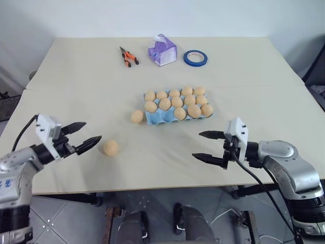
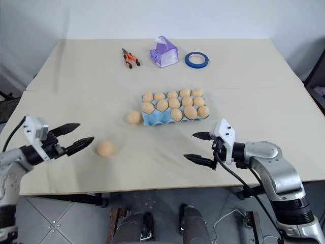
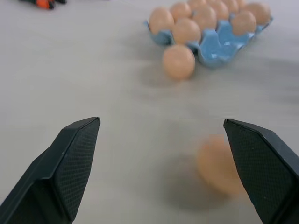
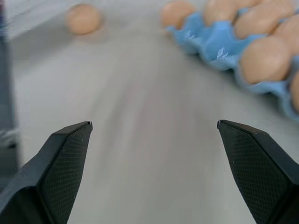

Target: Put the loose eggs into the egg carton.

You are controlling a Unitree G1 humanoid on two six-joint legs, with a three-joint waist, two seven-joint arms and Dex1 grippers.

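The light blue egg carton (image 1: pixel 154 118) sits mid-table with several tan eggs in its cups. One loose egg (image 1: pixel 137 116) lies against the carton's left end. Another loose egg (image 1: pixel 110 147) rests on the table nearer the front left. My left gripper (image 1: pixel 87 135) hovers open just left of that egg, fingers (image 3: pixel 70 163) pointing toward it. To the front right of the carton my right gripper (image 1: pixel 205 146) stands open and empty, well apart from the carton. Both wrist views show wide-spread fingers (image 4: pixel 60 163) with nothing between them.
At the far side of the table lie orange-handled pliers (image 1: pixel 128 57), a purple-and-white tissue pack (image 1: pixel 162 50) and a blue tape roll (image 1: pixel 195 58). The table's front edge (image 1: pixel 167 187) runs just below both grippers.
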